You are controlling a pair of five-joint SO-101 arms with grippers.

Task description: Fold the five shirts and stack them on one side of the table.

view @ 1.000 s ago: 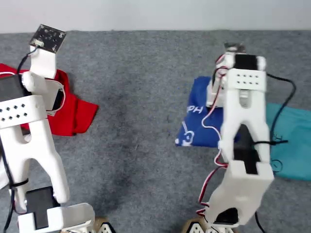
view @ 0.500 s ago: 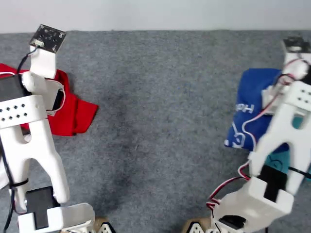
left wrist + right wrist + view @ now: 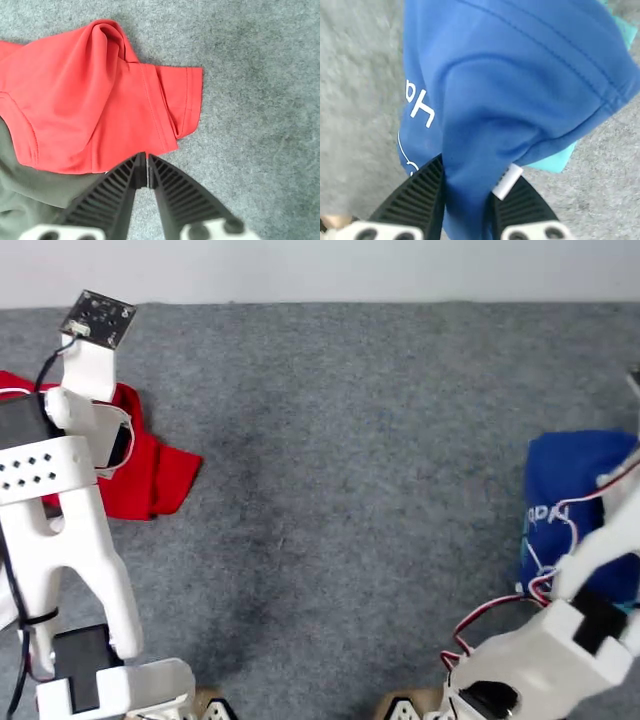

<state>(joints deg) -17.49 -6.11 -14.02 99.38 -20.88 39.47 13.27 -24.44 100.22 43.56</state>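
Ok, right gripper: jaws clenched on a bunched fold of the blue shirt, with cloth draped out past the tips and over one finger. My read is that it's pinched at the fold so the shirt keeps its folded shape while carried. Just beyond the hanging blue cloth a teal shirt lies flat on the table, partly under the blue. That's probably the base of the stack, which would explain the blue being held over that side.

Left gripper: jaws pressed together with nothing between them. The tips sit right at the hem of the red shirt; can't tell if they touch. The red one is crumpled and unfolded, one sleeve spread ahead of the tips. Olive cloth lies beside the jaws, tucked under the red, likely another shirt. The arm looks parked, waiting its turn.

Count: 2 grippers. 4 garments: 1 blue, 1 teal, 1 red, 1 olive. Folding looks far from done.
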